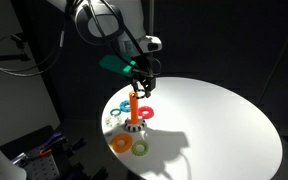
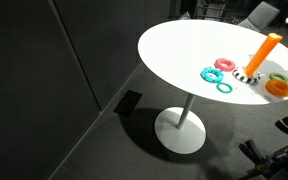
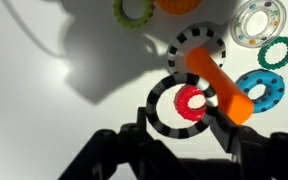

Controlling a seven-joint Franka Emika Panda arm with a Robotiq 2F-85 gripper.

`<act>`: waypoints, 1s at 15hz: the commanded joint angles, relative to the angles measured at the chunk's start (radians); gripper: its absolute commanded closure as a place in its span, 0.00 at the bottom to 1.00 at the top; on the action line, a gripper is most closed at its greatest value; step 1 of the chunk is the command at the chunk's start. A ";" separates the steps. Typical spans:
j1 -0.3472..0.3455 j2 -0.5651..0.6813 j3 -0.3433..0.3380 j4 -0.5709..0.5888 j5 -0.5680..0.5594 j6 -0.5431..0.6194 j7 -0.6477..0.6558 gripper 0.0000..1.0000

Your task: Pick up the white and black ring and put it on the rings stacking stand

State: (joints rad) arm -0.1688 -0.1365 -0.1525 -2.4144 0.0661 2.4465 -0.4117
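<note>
In the wrist view my gripper (image 3: 184, 122) is shut on the white and black ring (image 3: 160, 116), gripping its outer rim between both fingers. The ring hangs level above the table, right beside the top of the orange peg of the rings stacking stand (image 3: 220, 86). The peg rises from a black-and-white striped base (image 3: 197, 42). In an exterior view the gripper (image 1: 140, 88) hovers just above the peg (image 1: 134, 104). The peg also shows in an exterior view (image 2: 264, 54), where the gripper is at the edge of the frame.
On the white round table (image 1: 224, 130) around the stand lie a red-pink ring (image 3: 191, 102), a blue ring (image 3: 260, 90), a teal ring (image 3: 277, 52), a clear ring (image 3: 259, 22), a green ring (image 1: 140, 149) and an orange ring (image 1: 121, 143).
</note>
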 commanded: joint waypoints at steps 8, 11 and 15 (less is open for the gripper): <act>0.073 0.000 0.001 0.030 0.009 -0.084 -0.008 0.59; 0.083 0.003 0.007 0.029 0.000 -0.092 0.000 0.59; 0.086 0.009 0.015 0.023 -0.017 -0.080 0.013 0.59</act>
State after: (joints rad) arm -0.0851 -0.1322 -0.1421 -2.4038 0.0662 2.3815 -0.4116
